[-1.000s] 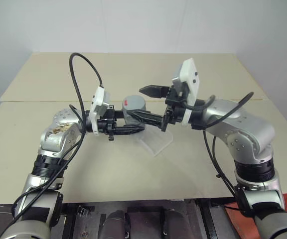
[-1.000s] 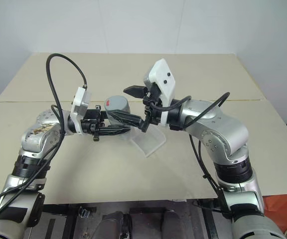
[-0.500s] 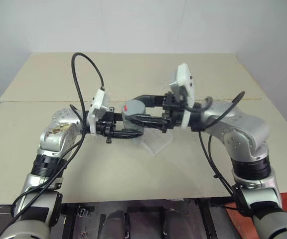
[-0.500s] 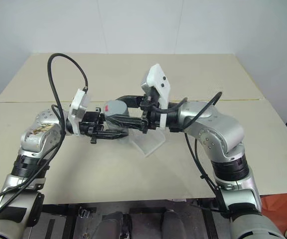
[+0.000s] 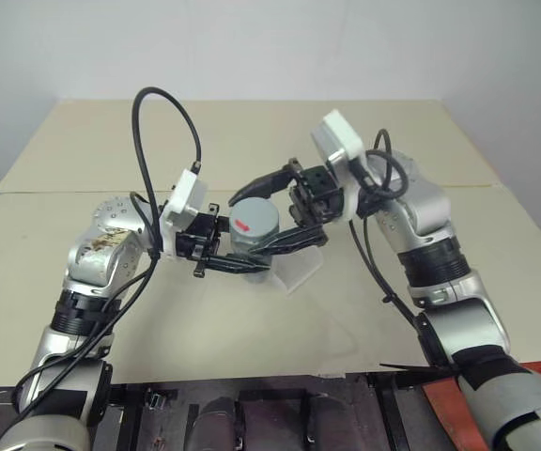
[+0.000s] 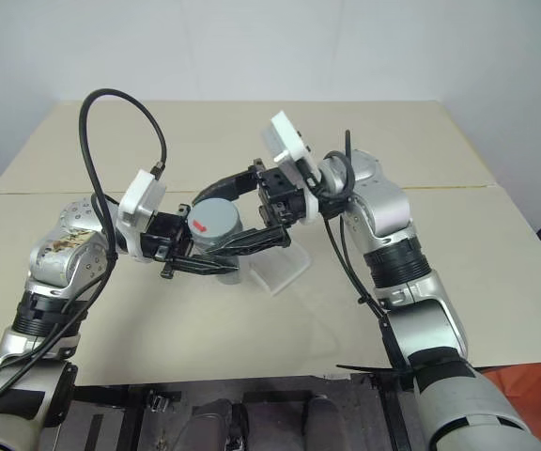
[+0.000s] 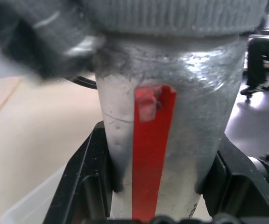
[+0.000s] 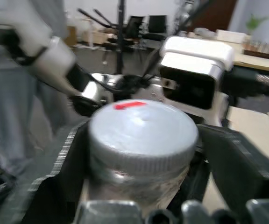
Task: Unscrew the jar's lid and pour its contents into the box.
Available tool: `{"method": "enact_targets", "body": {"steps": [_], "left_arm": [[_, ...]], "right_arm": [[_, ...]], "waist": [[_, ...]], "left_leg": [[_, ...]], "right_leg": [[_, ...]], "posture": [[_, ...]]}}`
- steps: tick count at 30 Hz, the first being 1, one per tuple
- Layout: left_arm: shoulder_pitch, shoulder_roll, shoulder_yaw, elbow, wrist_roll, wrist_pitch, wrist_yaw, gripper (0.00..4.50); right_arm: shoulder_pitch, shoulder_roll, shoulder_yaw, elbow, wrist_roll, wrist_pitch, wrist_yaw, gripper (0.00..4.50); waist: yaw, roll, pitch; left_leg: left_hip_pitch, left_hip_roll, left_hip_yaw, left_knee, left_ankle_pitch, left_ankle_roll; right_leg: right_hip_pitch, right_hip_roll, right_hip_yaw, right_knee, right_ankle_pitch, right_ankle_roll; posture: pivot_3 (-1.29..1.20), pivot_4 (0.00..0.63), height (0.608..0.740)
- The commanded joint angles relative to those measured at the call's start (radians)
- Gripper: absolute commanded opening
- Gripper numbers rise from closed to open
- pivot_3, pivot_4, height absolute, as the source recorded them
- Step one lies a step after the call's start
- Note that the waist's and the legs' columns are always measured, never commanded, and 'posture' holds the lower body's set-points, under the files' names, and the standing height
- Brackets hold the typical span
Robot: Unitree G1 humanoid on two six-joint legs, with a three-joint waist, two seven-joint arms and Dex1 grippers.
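The jar (image 7: pixel 172 140), silvery with a red strip on its side, is held upright above the table with my left gripper (image 5: pixel 244 259) shut on its body. Its grey lid (image 5: pixel 255 225), with a small red mark, sits on top. My right gripper (image 5: pixel 252 222) reaches in from the right and is open. One finger (image 5: pixel 263 182) arcs behind the lid and the other finger (image 5: pixel 294 242) lies in front of it. The clear box (image 5: pixel 296 270) lies on the table just below and right of the jar. The contents cannot be made out.
The beige table (image 5: pixel 346 310) stretches wide on all sides, with a second board (image 5: pixel 252 132) joined behind it along a seam. A black cable (image 5: pixel 162 122) loops up over my left arm, and another cable (image 5: pixel 383 272) hangs beside my right arm.
My right gripper swung in and closed on the lid, then turned at the wrist, and its fingers now stand spread around it. The left gripper drew the jar slightly nearer.
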Motion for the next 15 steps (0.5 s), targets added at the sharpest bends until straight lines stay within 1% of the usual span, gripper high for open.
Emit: {"method": "enact_targets", "body": {"steps": [1, 4, 8, 12, 15], "left_arm": [[0.003, 0.014, 0.036, 0.019, -0.005, -0.008, 0.020, 2.05], [0.006, 0.018, 0.046, 0.058, 0.012, -0.021, 0.039, 2.05], [-0.001, 0.009, 0.050, 0.119, 0.043, -0.051, 0.070, 2.05], [-0.019, -0.005, 0.033, 0.170, 0.078, -0.090, 0.078, 2.05], [-0.031, -0.024, 0.026, 0.184, 0.082, -0.099, 0.078, 2.05]], "right_arm": [[0.081, -0.067, -0.088, -0.155, 0.020, 0.045, -0.083, 4.46], [0.161, -0.104, -0.152, -0.276, 0.049, 0.108, -0.197, 4.46], [0.248, -0.140, -0.200, -0.461, 0.074, 0.211, -0.361, 4.46], [0.258, -0.112, -0.202, -0.617, 0.127, 0.347, -0.542, 4.46], [0.217, -0.063, -0.149, -0.659, 0.101, 0.426, -0.677, 4.46]], "waist": [[0.008, 0.000, 0.000], [0.012, 0.000, 0.000], [0.009, 0.000, 0.000], [-0.001, 0.000, 0.000], [-0.005, 0.000, 0.000]], "left_leg": [[-0.001, 0.000, 0.000, 0.001, 0.000, 0.000], [-0.001, -0.001, 0.001, 0.002, 0.000, 0.001], [-0.001, 0.000, 0.000, 0.002, 0.000, 0.000], [-0.001, 0.000, 0.000, 0.002, 0.000, 0.000], [-0.001, 0.000, 0.000, 0.002, -0.001, 0.001]], "right_leg": [[0.000, 0.000, 0.000, 0.000, 0.000, 0.000], [0.000, -0.001, 0.000, 0.000, 0.000, 0.000], [-0.001, 0.000, 0.000, 0.001, 0.000, 0.000], [-0.002, 0.000, 0.001, 0.002, 0.000, 0.000], [-0.001, 0.000, 0.001, 0.002, 0.000, 0.000]], "posture": [[0.00, 0.150, 0.740], [0.00, 0.150, 0.740], [0.00, 0.150, 0.740], [0.00, 0.150, 0.740], [0.00, 0.150, 0.740]]}}
